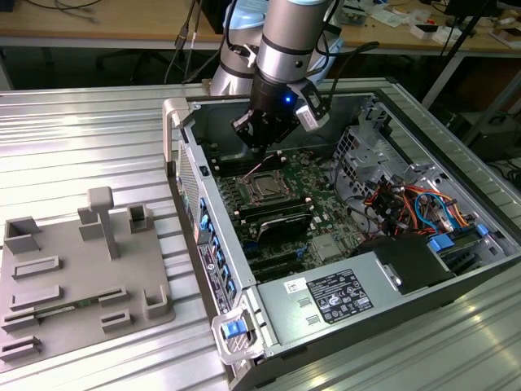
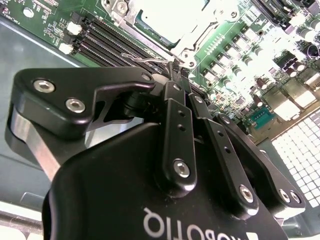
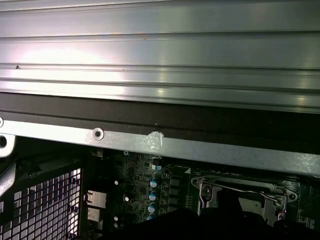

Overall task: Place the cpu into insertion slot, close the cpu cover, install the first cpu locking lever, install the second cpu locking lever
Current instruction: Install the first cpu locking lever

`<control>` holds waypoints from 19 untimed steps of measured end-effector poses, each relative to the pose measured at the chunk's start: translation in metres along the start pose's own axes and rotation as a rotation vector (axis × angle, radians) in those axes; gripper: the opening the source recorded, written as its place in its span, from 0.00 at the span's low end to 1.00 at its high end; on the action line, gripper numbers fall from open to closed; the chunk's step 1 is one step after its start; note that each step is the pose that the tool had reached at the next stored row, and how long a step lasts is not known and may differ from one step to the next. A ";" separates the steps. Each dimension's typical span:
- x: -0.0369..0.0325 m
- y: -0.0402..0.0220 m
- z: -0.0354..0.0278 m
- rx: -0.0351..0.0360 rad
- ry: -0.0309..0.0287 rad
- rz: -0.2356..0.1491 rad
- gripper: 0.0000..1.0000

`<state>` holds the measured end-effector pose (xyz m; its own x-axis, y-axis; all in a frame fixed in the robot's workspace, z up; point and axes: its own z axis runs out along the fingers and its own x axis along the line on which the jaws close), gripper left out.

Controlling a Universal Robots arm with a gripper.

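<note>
Gripping state: gripper [image 1: 260, 145] fingers [image 2: 176, 117] look pressed together, tips meeting; nothing seen pinched between them
Gripper place: inside the open case [image 1: 244, 269], low over the board [image 1: 321, 208]; tips just off the slot's edge on the side toward the case wall nearest the arm
Cpu [image 1: 266, 186]: lying flat in the slot [image 1: 278, 194]; its grey top shows through the cover's window
Slot place: on the board beside the memory slots [image 2: 107, 42]; nearer the case wall at the exterior view's left than the drive-cage side
Cover [image 3: 206, 192]: down flat over the cpu; I judge it closed
Lever [image 1: 259, 167]: 1 thin wire standing tilted up off the board along the slot's edge nearest the gripper; not latched, by the look of it
Other lever: whether it is latched I cannot tell
Key relation: the lever lies just beyond the tips, between them and the cover; in the second wrist view its long axis runs crosswise to the fingers, parallel to the slot's near edge; whether the tips touch the wire I cannot tell
Stage: cpu seated and cover shut, judging by how they lie; the work stands at the levers, with the closed tips nearest the raised 1
</note>
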<state>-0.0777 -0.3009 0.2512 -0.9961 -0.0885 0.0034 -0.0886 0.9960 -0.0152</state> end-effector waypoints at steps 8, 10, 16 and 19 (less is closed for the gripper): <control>0.0015 0.0001 0.0003 0.0000 0.0001 0.000 0.11; 0.0015 0.0002 0.0017 -0.0001 0.0000 0.000 0.11; 0.0015 0.0002 0.0018 0.0000 0.0000 0.000 0.11; 0.0005 -0.0002 0.0025 0.0000 -0.0001 0.000 0.11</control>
<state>-0.0782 -0.3012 0.2487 -0.9961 -0.0886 0.0033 -0.0886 0.9960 -0.0152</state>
